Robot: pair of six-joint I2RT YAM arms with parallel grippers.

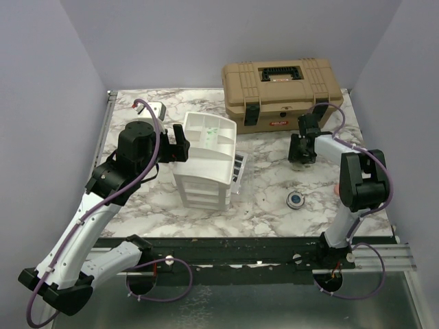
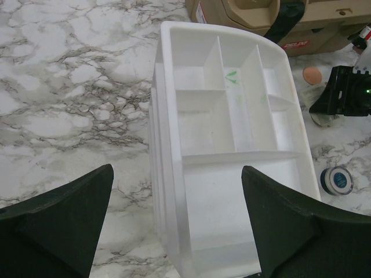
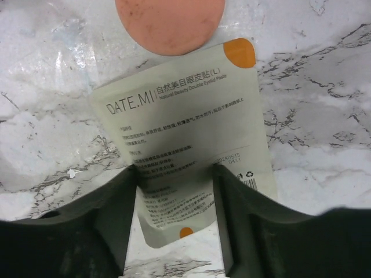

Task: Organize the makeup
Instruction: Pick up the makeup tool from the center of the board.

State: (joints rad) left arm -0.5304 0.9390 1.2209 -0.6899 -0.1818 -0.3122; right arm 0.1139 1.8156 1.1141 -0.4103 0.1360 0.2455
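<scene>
The left fingers (image 1: 178, 145) stand spread wide above the white drawer unit (image 2: 164, 87), with its open top compartments right below and between them. The right fingers (image 1: 300, 156) are partly spread and point down at the bench (image 1: 267, 185). They straddle a pale printed packet (image 3: 185, 127) whose edges run under both of them; I cannot tell whether they touch it. Just past the packet's far end lies a salmon round disc (image 3: 171, 23). A blue-centred compact (image 1: 295, 199) sits near the right fingers, on the arm-base side, and the tan toolbox (image 1: 281, 89) stands beyond them.
</scene>
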